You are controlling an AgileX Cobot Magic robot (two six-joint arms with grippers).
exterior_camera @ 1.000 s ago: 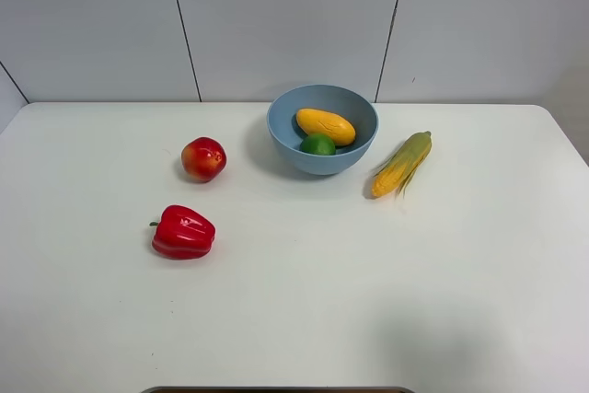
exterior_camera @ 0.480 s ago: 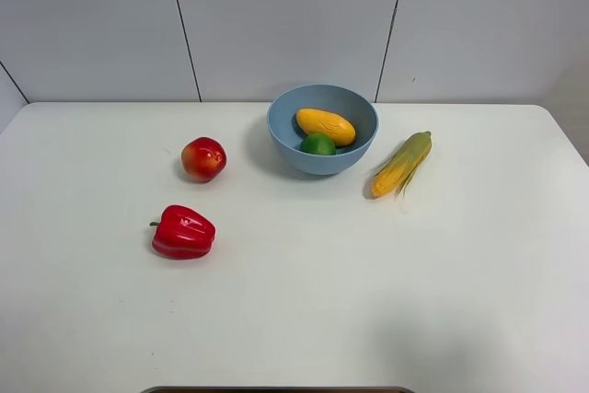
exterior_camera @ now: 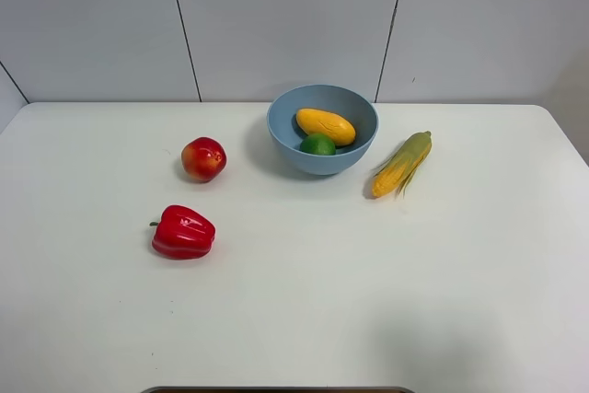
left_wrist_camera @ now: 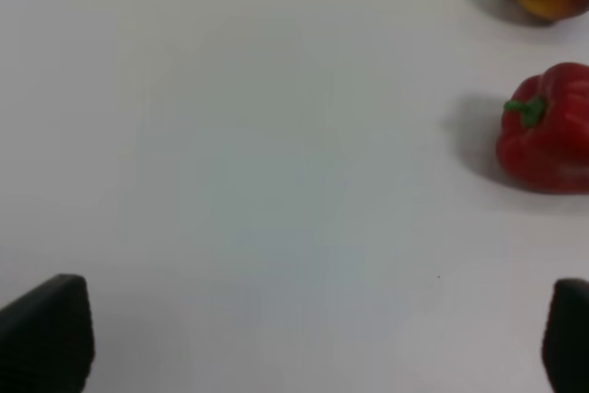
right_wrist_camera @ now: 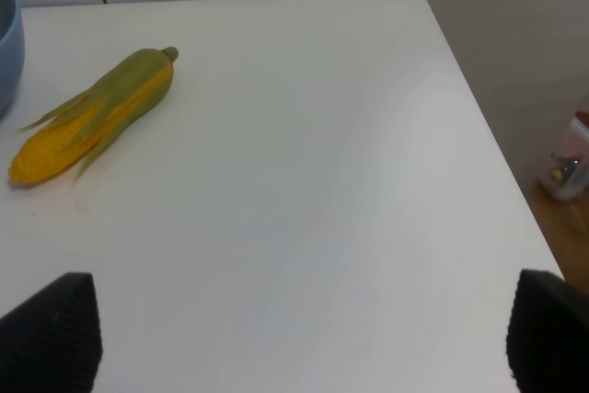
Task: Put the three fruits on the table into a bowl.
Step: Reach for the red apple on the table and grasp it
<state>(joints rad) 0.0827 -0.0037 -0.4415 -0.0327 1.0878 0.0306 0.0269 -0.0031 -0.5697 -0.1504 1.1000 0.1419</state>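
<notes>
The apple (exterior_camera: 203,158), round and glossy, is lying frame-left of the deep bowl (exterior_camera: 324,164); left end effector (left_wrist_camera: 304,342) and right end effector (right_wrist_camera: 304,338) are gaping.

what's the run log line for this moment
bowl: mango, lime inside | apple: on table | left gripper: open, empty | right gripper: open, empty

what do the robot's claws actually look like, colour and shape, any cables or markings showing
Very little shows. Of the left claw, only two matt black fingertips with rounded upper corners enter the left wrist view. The right claw shows the same plain black, blocky ends. No cables, markings or arm links are visible, and the exterior high view shows no arm at all.
</notes>
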